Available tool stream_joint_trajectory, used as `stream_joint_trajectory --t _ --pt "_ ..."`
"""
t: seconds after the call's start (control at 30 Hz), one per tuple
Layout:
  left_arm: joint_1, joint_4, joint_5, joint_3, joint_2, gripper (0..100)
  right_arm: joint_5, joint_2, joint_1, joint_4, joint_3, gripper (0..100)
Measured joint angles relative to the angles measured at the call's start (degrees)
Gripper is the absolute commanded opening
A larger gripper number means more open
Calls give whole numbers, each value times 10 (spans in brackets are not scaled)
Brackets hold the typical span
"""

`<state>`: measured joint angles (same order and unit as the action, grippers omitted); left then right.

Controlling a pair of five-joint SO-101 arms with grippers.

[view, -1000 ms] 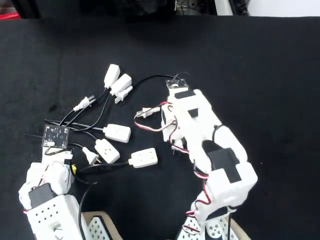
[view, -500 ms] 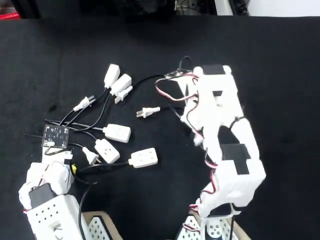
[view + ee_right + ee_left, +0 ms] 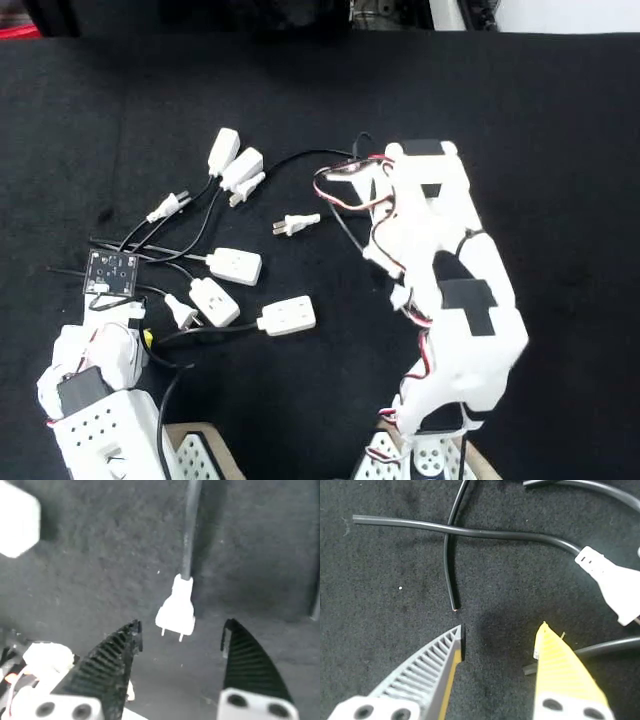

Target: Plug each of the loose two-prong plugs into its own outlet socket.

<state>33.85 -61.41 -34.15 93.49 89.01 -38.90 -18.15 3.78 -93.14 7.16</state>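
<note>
The right tool (image 3: 182, 626) is spread wide; its two black fingers (image 3: 112, 652) stand apart and pinch nothing. The middle plug (image 3: 176, 611), white with two prongs, lies flat on the black tabletop (image 3: 260, 540) just beyond the gap between these fingers, and neither of them touches it. Its black cable (image 3: 190, 525) runs straight away from the plug body.

Seen from above, the middle plug (image 3: 297, 224) has its prongs pointing left, away from the right arm (image 3: 440, 260), which stands just to the right of it. The cable goes from the plug under this arm.

Left of the middle plug and nearer to the arm bases lie three white sockets: the first socket (image 3: 236, 265), the second socket (image 3: 213, 300) and the third socket (image 3: 288, 315), each on its own black cable. Left of the middle plug and farther from the bases, two more sockets (image 3: 232, 158) lie side by side, with a small plug (image 3: 245, 190) close against them. A further plug (image 3: 167, 207) lies well to the left.

The left arm (image 3: 95, 385) stands far left of the middle plug. The left tool (image 3: 501, 627) is also spread, one grey finger (image 3: 437, 655) and one yellow, with nothing between them. A cut cable end (image 3: 454, 605) lies just beyond the grey fingertip, and a white near plug (image 3: 610, 582) lies beside the yellow one.
</note>
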Motion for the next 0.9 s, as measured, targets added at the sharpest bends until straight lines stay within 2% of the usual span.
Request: stream_joint_trajectory --t 0.2,0.53,0.8,0.9 --pt "0 0 0 0 0 234 -60 25 -46 4 24 257" --pt "0 0 0 0 0 234 -71 38 -54 121 153 255" --pt "0 0 0 0 0 234 -35 48 -39 147 166 70" --pt "0 0 0 0 0 234 -33 47 -32 131 153 41"
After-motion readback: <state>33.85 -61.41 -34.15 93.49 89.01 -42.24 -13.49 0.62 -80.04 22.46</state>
